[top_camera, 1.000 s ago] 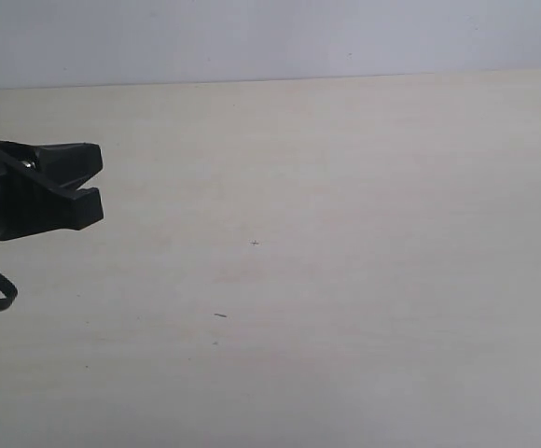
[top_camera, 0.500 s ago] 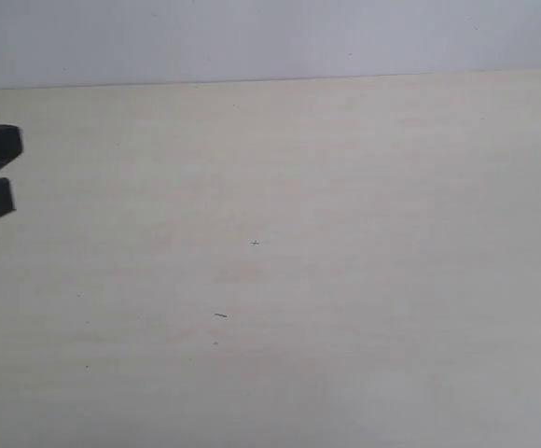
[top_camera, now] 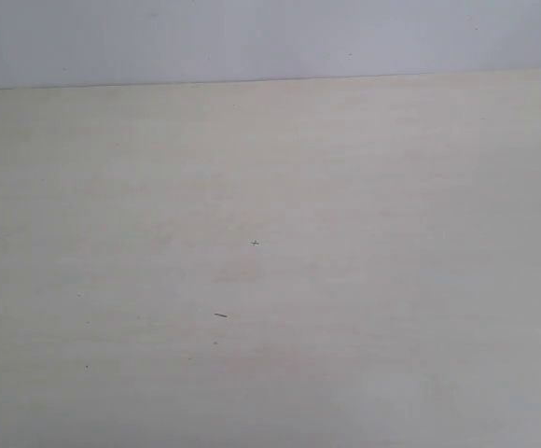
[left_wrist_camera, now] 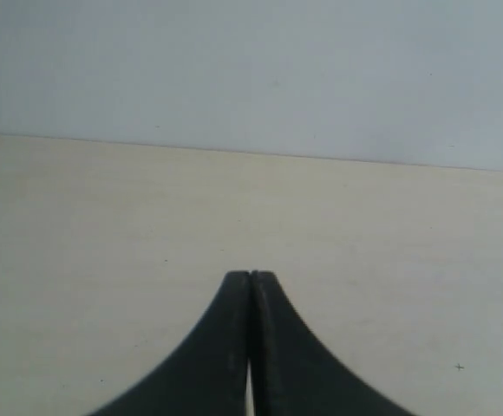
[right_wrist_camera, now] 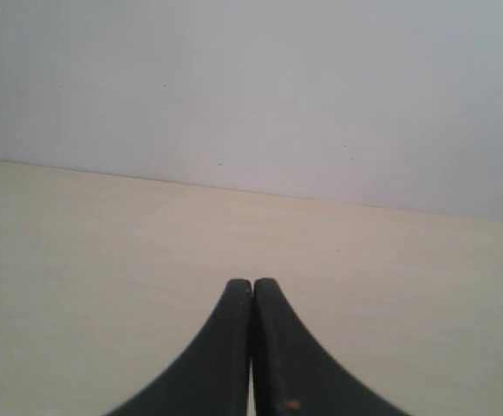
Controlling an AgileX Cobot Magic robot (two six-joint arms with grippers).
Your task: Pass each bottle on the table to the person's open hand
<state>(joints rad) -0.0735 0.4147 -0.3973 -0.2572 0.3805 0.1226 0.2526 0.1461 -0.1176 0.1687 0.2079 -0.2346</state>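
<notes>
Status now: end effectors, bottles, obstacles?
Left end effector shut, empty. Right end effector shut, empty. No bottles, no hand in view. Nothing blocking on table.

Pale beige table with faint wood grain, a few tiny dark specks near the middle, plain grey-white wall along its far edge

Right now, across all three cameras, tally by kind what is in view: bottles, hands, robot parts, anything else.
Clear plastic bottles: 0 in view
Person's open hand: 0 in view
Black grippers: 2, the left gripper and the right gripper, both with jaws shut on nothing
Wide flat pale beige table: 1
Total: 3
</notes>
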